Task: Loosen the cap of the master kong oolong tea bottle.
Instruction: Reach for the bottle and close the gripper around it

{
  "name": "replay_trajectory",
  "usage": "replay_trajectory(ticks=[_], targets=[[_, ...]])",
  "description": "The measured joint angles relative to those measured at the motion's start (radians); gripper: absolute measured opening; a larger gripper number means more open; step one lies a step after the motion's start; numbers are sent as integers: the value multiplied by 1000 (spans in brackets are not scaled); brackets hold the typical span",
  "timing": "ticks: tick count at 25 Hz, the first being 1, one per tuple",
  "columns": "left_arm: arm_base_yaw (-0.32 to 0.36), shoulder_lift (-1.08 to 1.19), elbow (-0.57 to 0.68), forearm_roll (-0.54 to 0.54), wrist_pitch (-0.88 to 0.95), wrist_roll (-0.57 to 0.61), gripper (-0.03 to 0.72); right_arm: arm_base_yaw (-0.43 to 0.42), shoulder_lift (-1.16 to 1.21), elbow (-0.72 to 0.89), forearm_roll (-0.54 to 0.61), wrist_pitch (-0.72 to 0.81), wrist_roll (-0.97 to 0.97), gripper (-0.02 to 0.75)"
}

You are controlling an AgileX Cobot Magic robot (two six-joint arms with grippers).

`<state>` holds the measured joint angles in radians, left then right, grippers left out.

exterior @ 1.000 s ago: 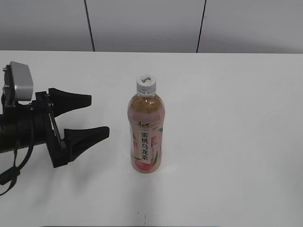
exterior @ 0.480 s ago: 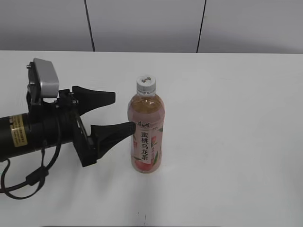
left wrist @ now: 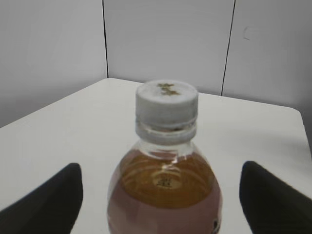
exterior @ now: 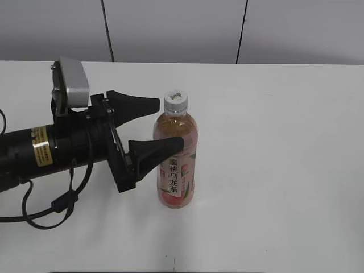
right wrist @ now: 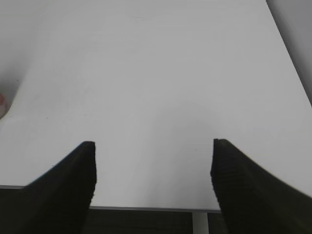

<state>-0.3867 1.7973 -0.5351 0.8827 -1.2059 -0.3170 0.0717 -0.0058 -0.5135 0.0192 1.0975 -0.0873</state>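
You're straddling the master kong oolong tea bottle with the left gripper spread wide (below the cap); clamp squarely.

Clear glossy plastic bottle, ribbed white cap, matt white table.

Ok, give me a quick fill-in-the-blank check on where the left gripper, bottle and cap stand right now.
1. The cap on the bottle is ____ in colour.
2. The left gripper has its jaws ____, one either side of the bottle.
3. The bottle stands ____ on the table.
4. The right gripper holds ____.

Missing words: white; open; upright; nothing
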Motion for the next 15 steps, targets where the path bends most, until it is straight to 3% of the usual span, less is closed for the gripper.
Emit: replay_trajectory(ticks=[15], targets=[[-3,182,-90,29,-4,0,591,0,0,0,0,0,0,555]])
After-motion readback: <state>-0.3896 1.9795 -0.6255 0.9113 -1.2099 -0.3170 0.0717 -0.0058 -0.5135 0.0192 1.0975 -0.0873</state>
